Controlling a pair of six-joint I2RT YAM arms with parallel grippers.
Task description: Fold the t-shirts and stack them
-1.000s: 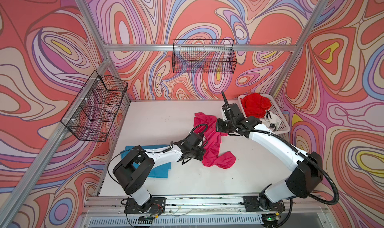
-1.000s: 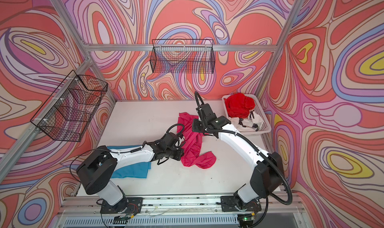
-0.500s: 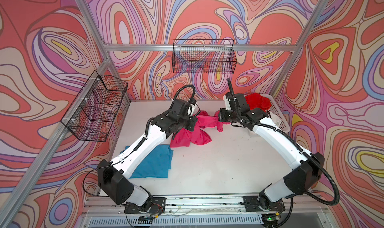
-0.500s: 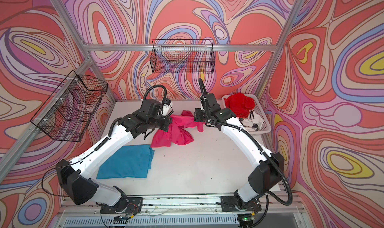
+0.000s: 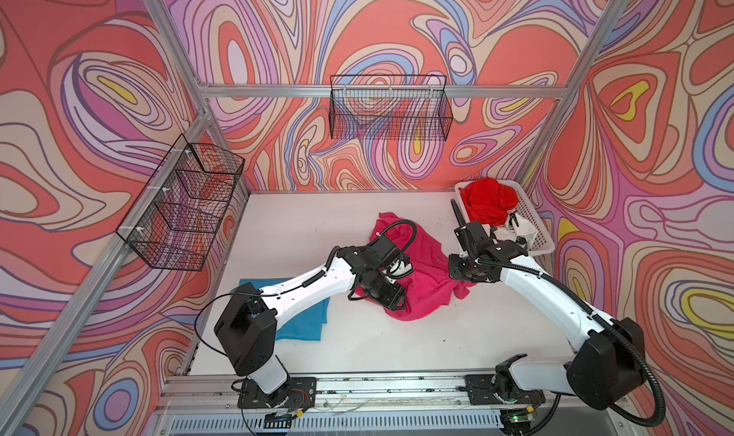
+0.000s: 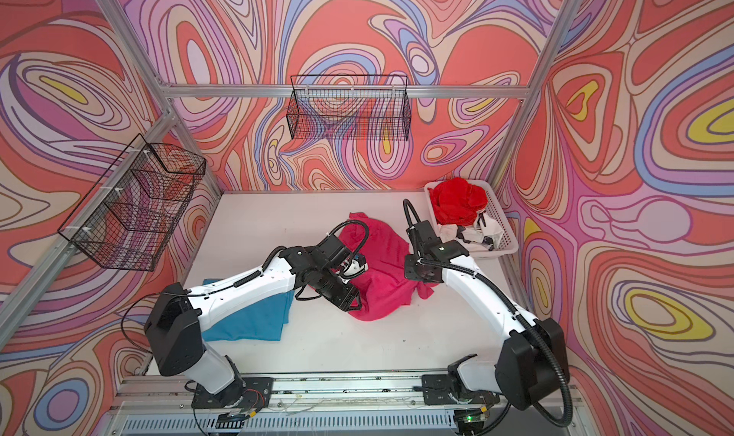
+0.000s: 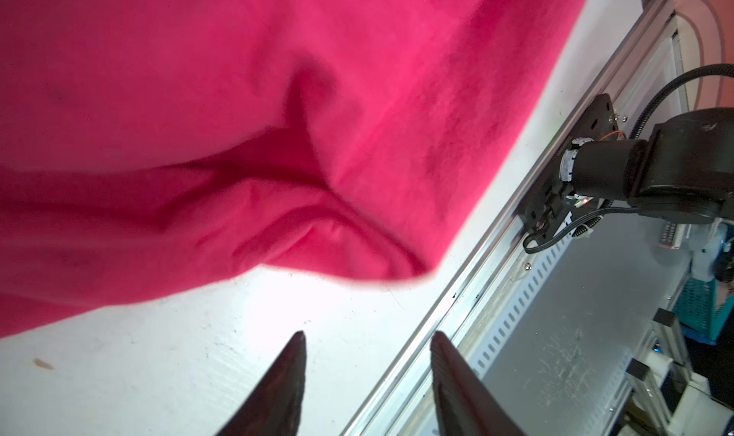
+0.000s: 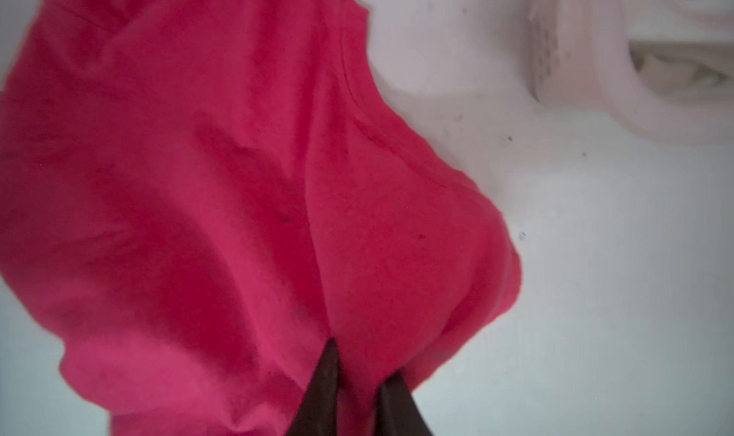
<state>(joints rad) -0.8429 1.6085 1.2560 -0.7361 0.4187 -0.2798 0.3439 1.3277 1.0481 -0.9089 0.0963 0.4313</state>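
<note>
Back-wall wire basket [image 5: 391, 112], side-wall wire basket [image 5: 182, 207], white plastic basket [image 5: 542, 244], white table [image 5: 302, 223]

No legible text, label, brand or number in any view.
The only candidates are the black marks on the white t-shirt [image 5: 518, 231] [image 6: 470, 237], lying in the basket [image 5: 543, 242] [image 6: 508, 242] at the right of both top views. They are too small and crumpled to read as letters or figures. The right wrist view is blurred, and both wrist views show no writing.
</note>
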